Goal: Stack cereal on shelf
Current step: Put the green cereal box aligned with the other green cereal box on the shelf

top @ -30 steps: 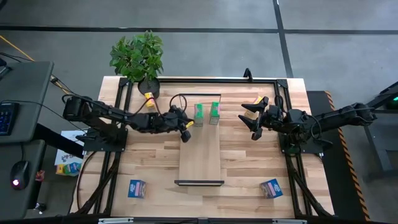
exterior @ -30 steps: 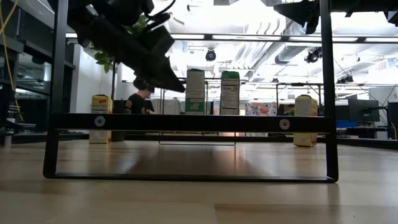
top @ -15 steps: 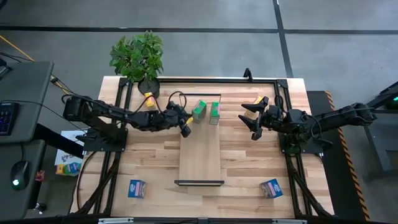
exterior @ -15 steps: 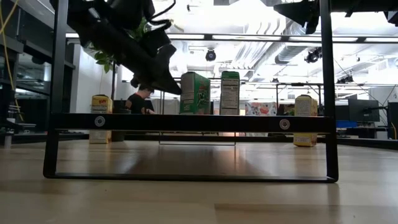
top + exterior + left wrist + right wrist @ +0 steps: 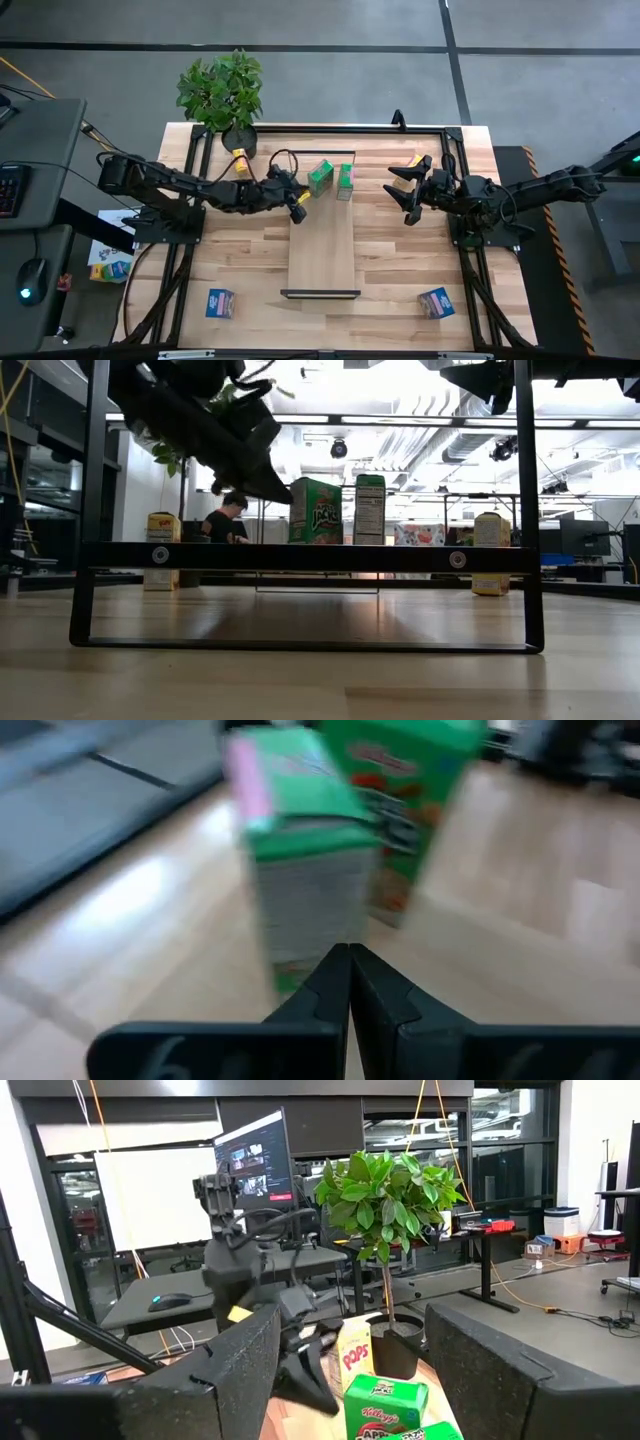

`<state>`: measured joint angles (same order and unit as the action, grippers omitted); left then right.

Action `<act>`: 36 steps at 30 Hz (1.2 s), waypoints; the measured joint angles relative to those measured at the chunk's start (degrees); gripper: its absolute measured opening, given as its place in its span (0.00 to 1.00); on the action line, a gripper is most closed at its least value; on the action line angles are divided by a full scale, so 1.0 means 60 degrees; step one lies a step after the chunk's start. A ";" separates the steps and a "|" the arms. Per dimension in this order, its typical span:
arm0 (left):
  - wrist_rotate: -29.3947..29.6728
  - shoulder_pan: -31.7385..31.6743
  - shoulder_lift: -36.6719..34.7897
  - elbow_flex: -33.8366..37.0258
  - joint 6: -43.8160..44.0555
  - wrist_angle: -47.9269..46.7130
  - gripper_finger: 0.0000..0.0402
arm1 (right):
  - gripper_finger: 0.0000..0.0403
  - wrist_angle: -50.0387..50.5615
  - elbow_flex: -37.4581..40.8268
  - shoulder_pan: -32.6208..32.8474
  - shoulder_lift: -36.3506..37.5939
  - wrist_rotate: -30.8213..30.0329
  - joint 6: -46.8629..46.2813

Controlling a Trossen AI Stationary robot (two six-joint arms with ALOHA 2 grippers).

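Two green cereal boxes stand upright on their bases at the far end of the shelf (image 5: 323, 240): the left one (image 5: 320, 177) turned askew, the right one (image 5: 345, 180) square to the shelf. My left gripper (image 5: 301, 198) is shut, its tips right beside the askew box (image 5: 300, 870). My right gripper (image 5: 410, 192) hangs open above the table's right side, holding nothing. On the tabletop, one yellow box (image 5: 241, 158) stands by the plant pot and another (image 5: 411, 160) near my right gripper. Two blue boxes (image 5: 220, 302) (image 5: 436, 302) sit near the front corners. My left gripper's shut fingertips (image 5: 348, 960) stand at the askew green box's pale narrow side (image 5: 305, 920), low down near a corner. They come from the table's left, slanting down. I cannot tell whether they touch it. The box stands upright on the shelf.
A potted plant (image 5: 222, 90) stands at the far left corner. The shelf's black bracket (image 5: 300, 557) crosses the low view at the near end. Black frame rails run along both table sides. A person (image 5: 230, 520) sits in the room beyond the table.
My left gripper, shut throughout, has swung its fingertips toward the far edge, alongside the left green box. That box has turned about on its base from square to askew, staying upright at its place on the shelf. The right green box has not moved.
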<state>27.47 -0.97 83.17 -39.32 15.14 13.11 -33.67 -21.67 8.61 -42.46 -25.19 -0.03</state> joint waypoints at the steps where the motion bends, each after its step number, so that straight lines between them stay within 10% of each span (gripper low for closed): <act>1: 0.0612 0.0068 -0.0010 -0.0003 -0.0050 -0.0133 0.00 | 0.60 0.0000 0.0000 -0.0001 0.0000 0.0000 0.0000; 6: 0.2096 -0.0051 0.0062 -0.0002 -0.0049 -0.0520 0.00 | 0.60 0.0000 0.0000 0.0000 -0.0001 0.0000 0.0000; 36: -0.0547 -0.0379 0.1214 -0.0002 0.0369 0.1403 0.00 | 0.60 0.0000 0.0000 0.0003 0.0000 -0.0004 0.0047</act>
<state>24.19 -3.25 90.45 -39.33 17.36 21.53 -33.67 -21.67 8.62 -42.46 -25.21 0.25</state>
